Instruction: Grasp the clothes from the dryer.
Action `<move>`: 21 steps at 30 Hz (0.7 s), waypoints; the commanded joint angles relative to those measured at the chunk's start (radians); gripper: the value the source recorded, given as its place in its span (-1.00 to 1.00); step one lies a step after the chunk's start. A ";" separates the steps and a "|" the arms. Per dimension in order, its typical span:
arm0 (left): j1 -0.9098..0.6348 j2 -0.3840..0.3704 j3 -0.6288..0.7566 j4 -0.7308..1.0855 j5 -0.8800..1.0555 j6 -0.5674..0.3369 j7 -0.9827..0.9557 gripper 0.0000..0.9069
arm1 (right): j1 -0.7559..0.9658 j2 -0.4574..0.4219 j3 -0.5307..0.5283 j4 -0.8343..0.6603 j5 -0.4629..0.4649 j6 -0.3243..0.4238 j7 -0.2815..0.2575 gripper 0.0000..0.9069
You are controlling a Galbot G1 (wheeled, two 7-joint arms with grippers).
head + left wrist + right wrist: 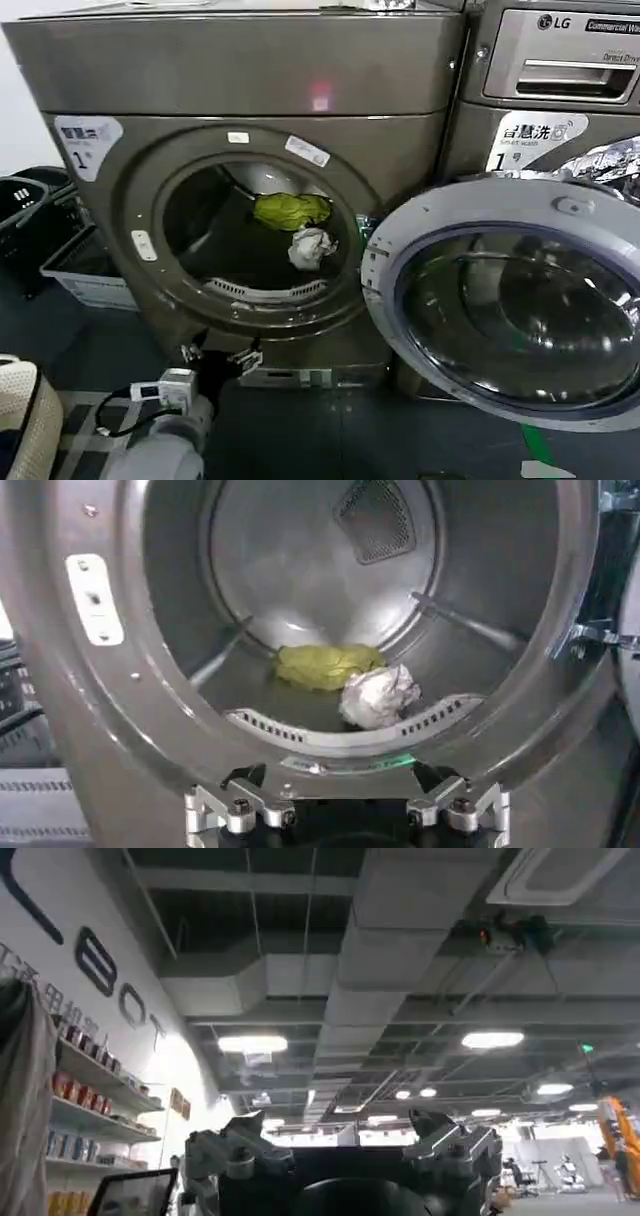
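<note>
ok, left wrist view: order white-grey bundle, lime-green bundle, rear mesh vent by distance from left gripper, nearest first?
From the left gripper, outside the dryer rim:
1. White-grey bundle, just behind the drum lip.
2. Lime-green bundle, on the drum floor behind it.
3. Mesh vent, on the drum's back wall.

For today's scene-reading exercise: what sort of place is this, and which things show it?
Probably a laundry room or laundromat mock-up: a front-loading dryer with its door open, clothes in the drum, and an LG commercial machine alongside.
</note>
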 commanded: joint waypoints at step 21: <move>0.000 -0.001 0.002 0.008 -0.002 0.049 -0.025 1.00 | -0.005 0.005 -0.002 0.005 -0.001 -0.001 -0.001 1.00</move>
